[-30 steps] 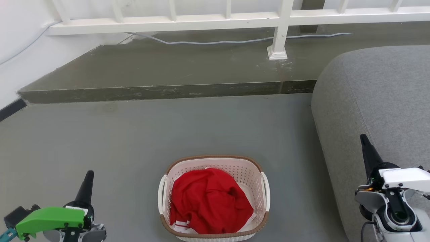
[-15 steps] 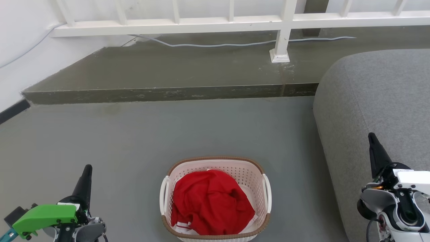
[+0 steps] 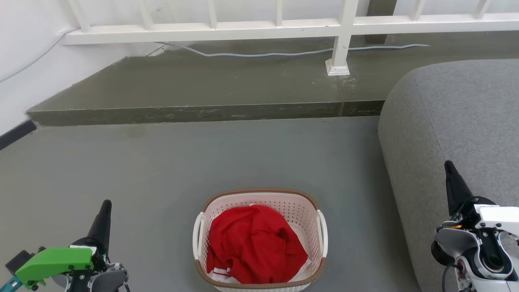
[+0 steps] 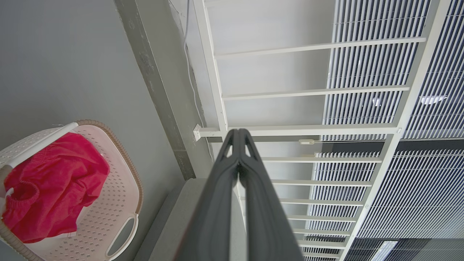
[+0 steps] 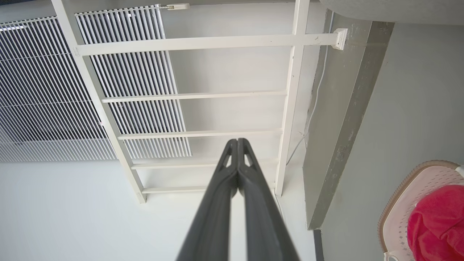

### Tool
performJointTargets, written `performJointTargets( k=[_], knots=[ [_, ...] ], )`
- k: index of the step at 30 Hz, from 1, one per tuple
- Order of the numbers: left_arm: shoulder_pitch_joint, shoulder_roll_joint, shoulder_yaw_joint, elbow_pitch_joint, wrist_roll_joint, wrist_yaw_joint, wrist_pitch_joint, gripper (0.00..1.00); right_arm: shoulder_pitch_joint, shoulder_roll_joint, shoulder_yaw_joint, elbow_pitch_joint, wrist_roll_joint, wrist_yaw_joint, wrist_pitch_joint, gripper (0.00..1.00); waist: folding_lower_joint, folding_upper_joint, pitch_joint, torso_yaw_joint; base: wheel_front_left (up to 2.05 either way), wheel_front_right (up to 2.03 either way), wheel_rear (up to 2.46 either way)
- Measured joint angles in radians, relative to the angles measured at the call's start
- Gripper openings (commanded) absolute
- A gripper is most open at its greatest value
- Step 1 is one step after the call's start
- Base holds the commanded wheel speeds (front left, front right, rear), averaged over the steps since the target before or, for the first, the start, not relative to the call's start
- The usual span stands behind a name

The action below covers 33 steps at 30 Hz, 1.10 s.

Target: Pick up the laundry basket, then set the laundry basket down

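Note:
The laundry basket (image 3: 309, 219) stands on the grey floor at the bottom centre of the head view, cream-white with perforated walls, a brown rim and white loop handles on both sides. A red garment (image 3: 253, 243) fills it. The left wrist view has the basket (image 4: 119, 203) at lower left, and the right wrist view has it (image 5: 402, 221) at lower right. My left gripper (image 3: 106, 206) is shut and empty, well to the left of the basket. Over the sofa's edge, far right of the basket, my right gripper (image 3: 448, 166) is shut and empty too.
A grey sofa (image 3: 454, 121) fills the right side. A raised concrete step (image 3: 202, 111) crosses behind the basket, with a white railing (image 3: 279, 28), its post (image 3: 337, 61) and a loose cable (image 3: 263, 52) on it. A white wall (image 3: 24, 73) stands at left.
From 1.0 s ago to 0.5 s ago the head camera shifted slightly, moving the whole picture. Since then nothing has visibly changed.

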Motion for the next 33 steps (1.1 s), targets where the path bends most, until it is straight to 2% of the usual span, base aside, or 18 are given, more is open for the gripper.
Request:
performJointTargets(
  k=[33],
  knots=[
    [-0.001, -0.001, 0.002, 0.014, 0.000, -0.006, 0.000, 0.00, -0.001, 0.003, -0.002, 0.008, 0.000, 0.000, 0.004, 0.00, 0.0000, 0.0000, 0.000, 0.000, 0.00, 0.00, 0.00]
  ],
)
